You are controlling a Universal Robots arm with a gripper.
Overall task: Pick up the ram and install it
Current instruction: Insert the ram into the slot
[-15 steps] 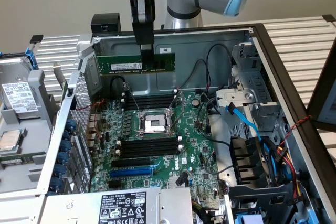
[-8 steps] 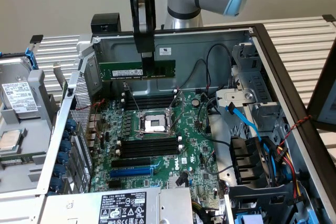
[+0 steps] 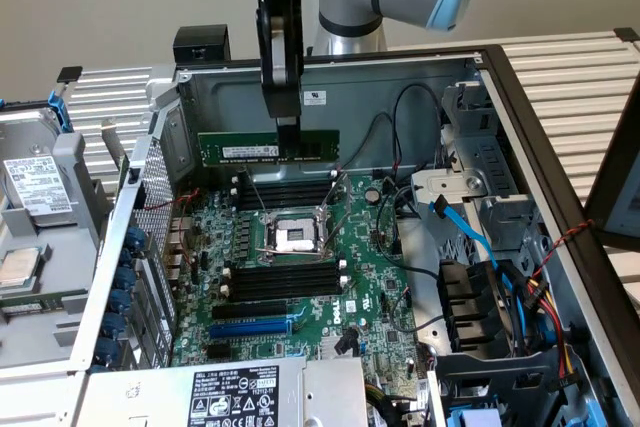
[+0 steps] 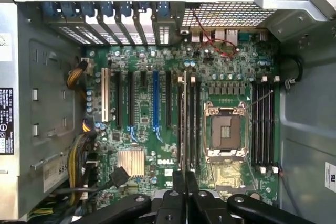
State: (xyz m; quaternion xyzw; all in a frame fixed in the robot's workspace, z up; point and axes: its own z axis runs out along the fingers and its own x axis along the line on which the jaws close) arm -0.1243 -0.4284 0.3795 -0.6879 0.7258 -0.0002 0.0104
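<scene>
Fingers (image 3: 287,130) tight on top of ram (image 3: 240,148)

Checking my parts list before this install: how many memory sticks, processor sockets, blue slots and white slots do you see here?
Memory stick: 1
Processor socket: 1
Blue slot: 1
White slot: 1
Total: 4

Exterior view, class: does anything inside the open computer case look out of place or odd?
The long green ram stick with a white label is in no slot: it hangs level above the green motherboard, its top edge pinched by the shut fingers of the gripper. The square metal processor socket sits bare, nothing mounted over it.
</scene>
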